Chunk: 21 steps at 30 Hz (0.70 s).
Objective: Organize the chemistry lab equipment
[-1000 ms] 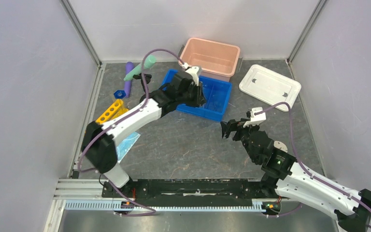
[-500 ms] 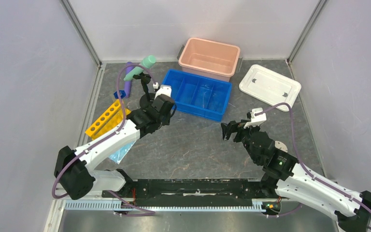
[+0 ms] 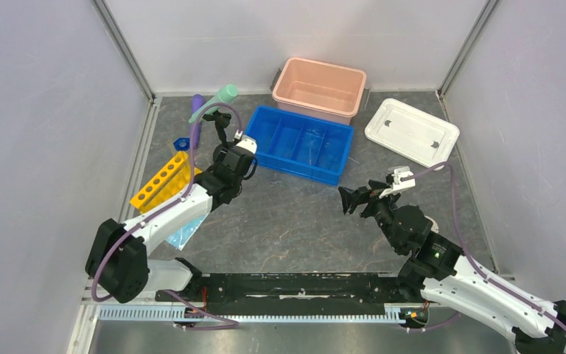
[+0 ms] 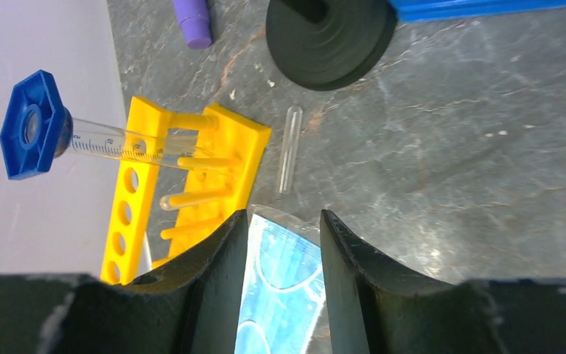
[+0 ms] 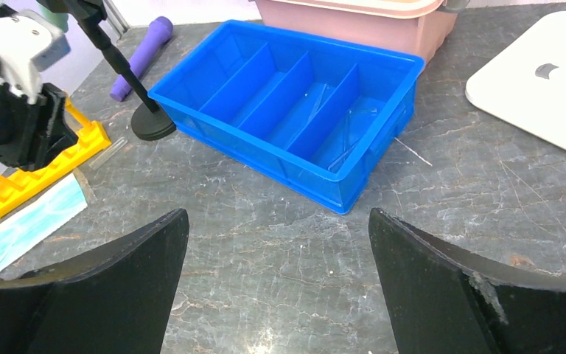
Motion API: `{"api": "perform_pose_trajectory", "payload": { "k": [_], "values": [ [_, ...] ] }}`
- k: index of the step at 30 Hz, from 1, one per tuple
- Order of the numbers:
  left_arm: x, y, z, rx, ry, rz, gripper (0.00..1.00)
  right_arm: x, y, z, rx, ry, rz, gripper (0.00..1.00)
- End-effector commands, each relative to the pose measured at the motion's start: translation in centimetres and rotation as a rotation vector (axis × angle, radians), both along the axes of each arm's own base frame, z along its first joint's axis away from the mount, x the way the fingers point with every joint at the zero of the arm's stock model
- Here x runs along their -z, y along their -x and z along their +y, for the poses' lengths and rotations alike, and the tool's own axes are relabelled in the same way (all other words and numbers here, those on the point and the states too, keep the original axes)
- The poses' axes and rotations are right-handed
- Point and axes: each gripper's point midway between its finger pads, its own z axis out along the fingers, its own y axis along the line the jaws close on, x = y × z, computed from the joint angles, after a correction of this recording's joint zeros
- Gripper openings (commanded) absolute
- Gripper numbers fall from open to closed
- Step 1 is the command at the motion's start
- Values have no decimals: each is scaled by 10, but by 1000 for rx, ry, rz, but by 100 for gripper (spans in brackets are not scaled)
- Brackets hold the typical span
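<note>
left jaws partly spread, empty, above light-blue face mask [image 4: 280, 284] beside yellow holed plastic tube rack [image 4: 239, 144] on grey bench [image 4: 449, 184], right jaws spread wide, empty, facing blue divided plastic tray [image 5: 250, 150]

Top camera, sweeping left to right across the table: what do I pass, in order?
yellow tube rack → blue divided tray → white lid. Everything else overlaps one of these sideways, so it is left out.
</note>
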Motion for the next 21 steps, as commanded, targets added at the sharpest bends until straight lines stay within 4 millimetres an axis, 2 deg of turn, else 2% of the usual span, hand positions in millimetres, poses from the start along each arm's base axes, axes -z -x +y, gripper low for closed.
{"api": "perform_pose_trajectory", "payload": {
  "k": [1, 4, 16, 21],
  "values": [
    [6, -23, 10, 63, -98, 7, 48, -10, 2, -3, -5, -26, -45, 98],
    [21, -32, 25, 38, -122, 35, 48, -12, 3, -5, -2, -37, -52, 98],
    [69, -46, 31, 76, -243, 130, 46, -14, 7, -12, 8, -70, -60, 98],
    [75, -49, 32, 93, -257, 148, 46, -14, 7, -13, 11, -73, -56, 98]
  ]
}}
